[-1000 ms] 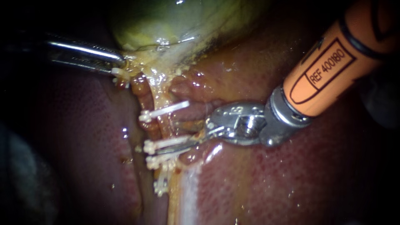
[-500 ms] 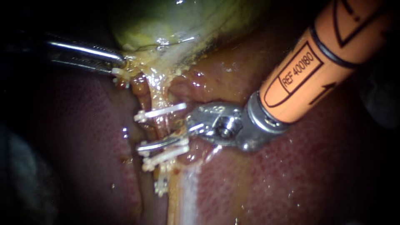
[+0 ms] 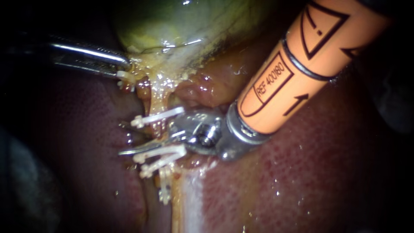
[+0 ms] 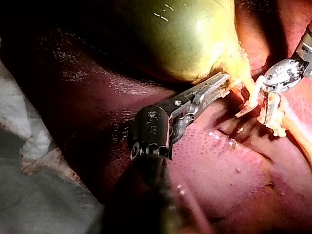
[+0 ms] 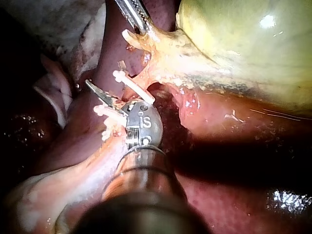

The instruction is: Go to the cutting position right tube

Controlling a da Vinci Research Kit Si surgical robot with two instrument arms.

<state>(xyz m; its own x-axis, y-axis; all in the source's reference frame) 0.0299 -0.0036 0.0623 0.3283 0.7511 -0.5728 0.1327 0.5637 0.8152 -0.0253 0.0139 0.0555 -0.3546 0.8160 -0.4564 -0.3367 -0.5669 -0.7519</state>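
My left instrument (image 3: 124, 64) comes in from the left and is shut on yellow tissue at the neck of the green gallbladder (image 3: 181, 21); the left wrist view shows the same grip (image 4: 220, 83). My right instrument (image 3: 129, 139), on an orange shaft, reaches left across the clipped tube (image 3: 157, 128). Its bright lower blade (image 3: 140, 149) lies just above the lower white clips (image 3: 161, 152). A darker upper blade shows below the upper clip (image 3: 157, 116). The jaws stand open with the tube between them. In the right wrist view one blade (image 5: 100, 95) juts past the clips (image 5: 131, 87).
Dark red liver (image 3: 310, 172) surrounds the site on both sides. Two more white clips (image 3: 166, 190) sit lower on the pale strand (image 3: 189, 198) running down. Reddish tissue (image 3: 202, 92) bulges just above the right instrument's wrist. Pale cloth (image 4: 29, 136) lies beside the liver in the left wrist view.
My right instrument has advanced leftward, its blades sliding across the tube between the upper and lower clips, which shifted a little left. The left instrument has held still.
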